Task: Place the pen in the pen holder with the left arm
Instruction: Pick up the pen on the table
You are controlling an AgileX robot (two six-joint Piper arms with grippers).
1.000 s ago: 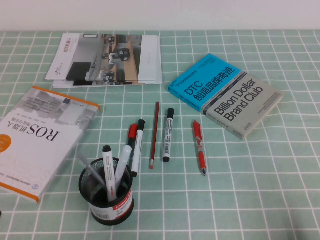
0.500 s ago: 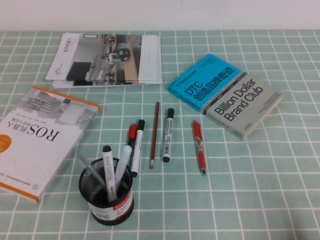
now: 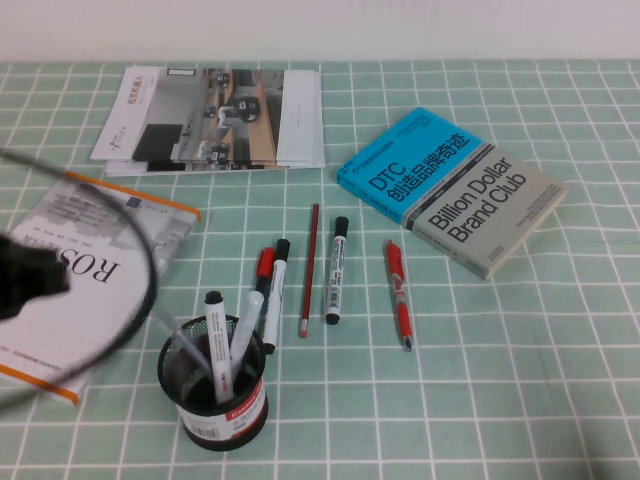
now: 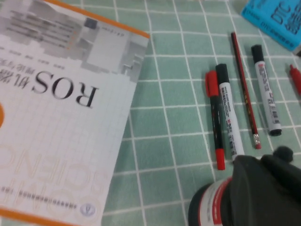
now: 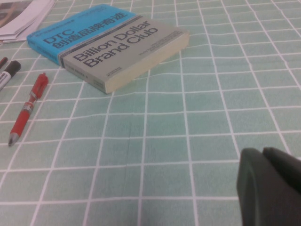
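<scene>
We see the left gripper (image 3: 25, 280) as a blurred black mass over the ROS book (image 3: 90, 255), well apart from the pen (image 3: 262, 275); its fingers are shut. The pen lies on the tablecloth (image 3: 520, 340) just beyond the pen holder (image 3: 213, 385), touching a black-capped marker (image 3: 275, 290). Near the holder we count one pencil (image 3: 308, 270), one more black-capped marker (image 3: 336, 270) and one red click pen (image 3: 399, 293). The right gripper (image 5: 270, 186) hovers over bare cloth, its fingers shut.
</scene>
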